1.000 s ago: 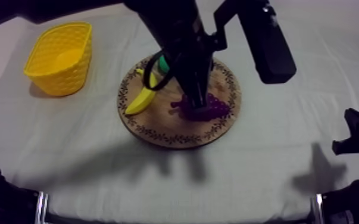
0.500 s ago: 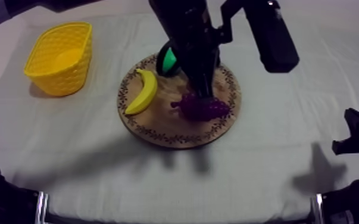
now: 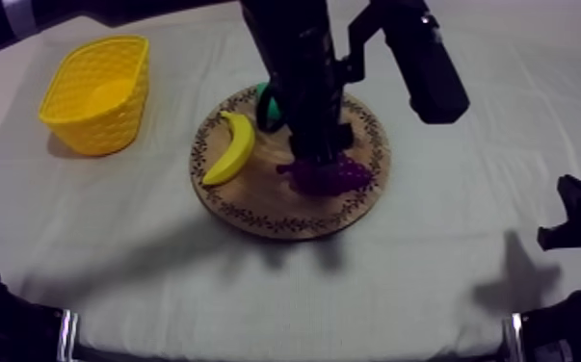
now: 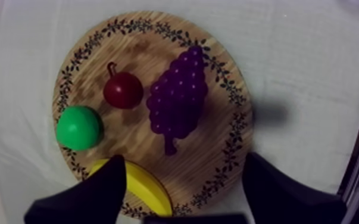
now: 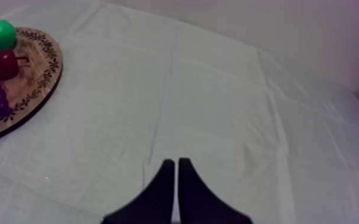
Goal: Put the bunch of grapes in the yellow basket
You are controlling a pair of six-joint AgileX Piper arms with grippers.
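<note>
Since one second ago the left gripper has opened wide over the bunch of grapes. It now hangs well above that fruit, which has not shifted. The banana, then partly covered, is now in full sight.

Left side of table: the yellow basket stands on the cloth, well apart from the wooden board.

Centre: on the board, from the left, lie the banana near the rim, then a green fruit partly under the arm, then the bunch of grapes on the right half. The grapes rest flat on the wood, not in the basket. The left wrist view shows a small red fruit just beside the grapes, between them and the green fruit. It also shows the left gripper's fingers set wide apart with nothing between them and the grapes beyond their tips, untouched.

Right side: the right gripper sits over bare cloth, well apart from the board, its fingers pressed together as a narrow wedge, holding nothing.
</note>
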